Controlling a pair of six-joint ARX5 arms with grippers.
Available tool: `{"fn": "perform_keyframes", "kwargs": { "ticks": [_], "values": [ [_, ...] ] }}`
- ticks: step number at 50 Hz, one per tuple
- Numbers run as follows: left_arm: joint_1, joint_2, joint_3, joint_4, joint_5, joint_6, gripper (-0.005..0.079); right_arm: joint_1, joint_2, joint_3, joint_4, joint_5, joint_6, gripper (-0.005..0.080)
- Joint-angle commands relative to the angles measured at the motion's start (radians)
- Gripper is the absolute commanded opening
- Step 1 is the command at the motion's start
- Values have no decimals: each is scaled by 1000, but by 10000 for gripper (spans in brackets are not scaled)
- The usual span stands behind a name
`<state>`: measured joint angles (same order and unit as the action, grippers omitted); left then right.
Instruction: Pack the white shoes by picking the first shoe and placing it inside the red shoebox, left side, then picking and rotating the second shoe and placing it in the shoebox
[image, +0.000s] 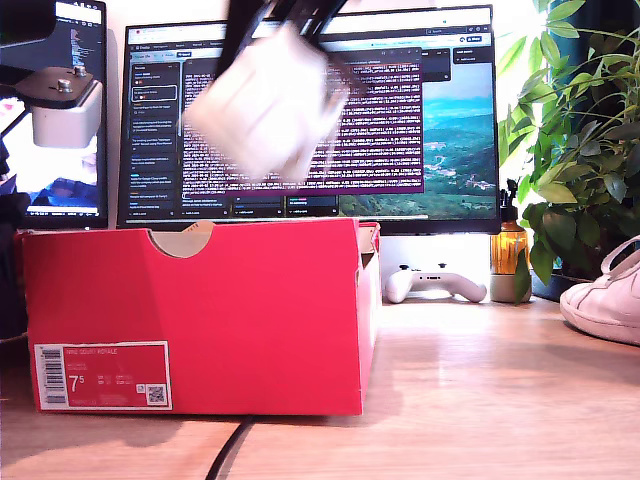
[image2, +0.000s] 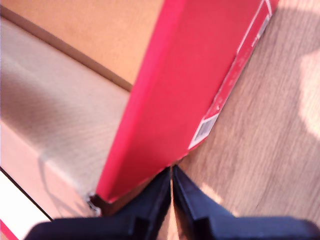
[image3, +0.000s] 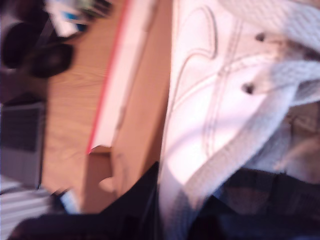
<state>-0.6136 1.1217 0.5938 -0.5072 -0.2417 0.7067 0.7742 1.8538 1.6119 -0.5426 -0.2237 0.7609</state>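
Overhead, my second tool (image3: 165, 200) grips a white leather sneaker (image: 262, 105) (blurred) above the bright red cardboard shoebox (image: 250, 320); my first tool (image2: 171, 200) is pressed closed.

A motion-blurred white shoe (image: 268, 100) hangs over the red shoebox (image: 200, 310); another shoe (image: 608, 300) is edge-cropped.
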Motion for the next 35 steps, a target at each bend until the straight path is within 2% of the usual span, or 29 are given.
{"fn": "perform_keyframes", "kwargs": {
  "ticks": [1, 12, 35],
  "values": [
    [0, 6, 9, 8, 0, 1, -19, 10, -20, 23, 44, 7, 35, -13],
    [0, 6, 9, 10, -2, 1, -19, 40, 32, 23, 110, 77, 112, -13],
    [0, 6, 9, 11, -3, 1, -19, 57, 140, 23, 139, 94, 142, -13]
  ]
}}
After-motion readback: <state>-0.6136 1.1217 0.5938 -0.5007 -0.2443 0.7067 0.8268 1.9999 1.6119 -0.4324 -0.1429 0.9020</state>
